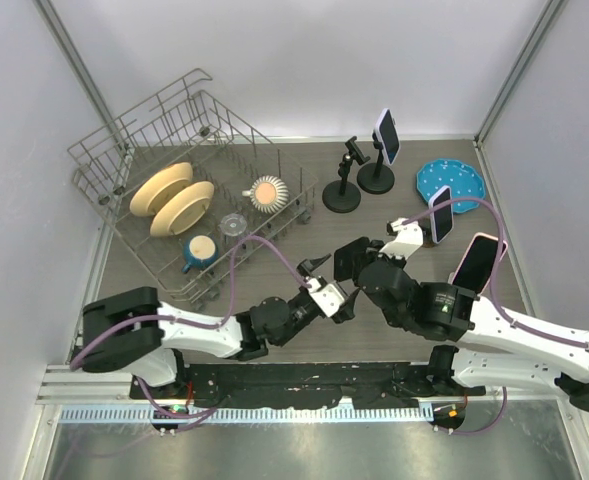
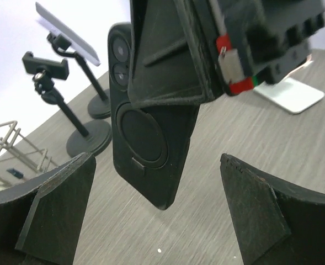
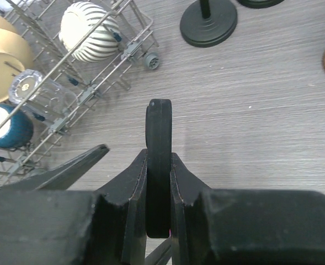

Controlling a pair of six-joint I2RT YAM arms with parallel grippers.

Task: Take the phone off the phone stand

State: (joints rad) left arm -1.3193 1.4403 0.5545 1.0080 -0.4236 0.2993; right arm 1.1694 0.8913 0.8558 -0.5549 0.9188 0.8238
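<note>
Clear of the empty black round-based stand (image 1: 341,182), on its near side, the slim black phone (image 3: 159,124) hangs pinched in the closed fingers of the right gripper (image 3: 159,154). The left gripper (image 2: 154,165) holds its fingers wide apart by the phone's lower end, apparently not touching it. A knock from them, or an early release, could drop it.

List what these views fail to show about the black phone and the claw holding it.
- Screen of the black phone: the left wrist view shows only its back, the right wrist view only its edge.
- Phone's upper end: left wrist view, covered by the right claw.
- Phone's body: top view, mostly hidden by the right claw.
- White stand: left wrist view, its upright hidden behind the right claw.
</note>
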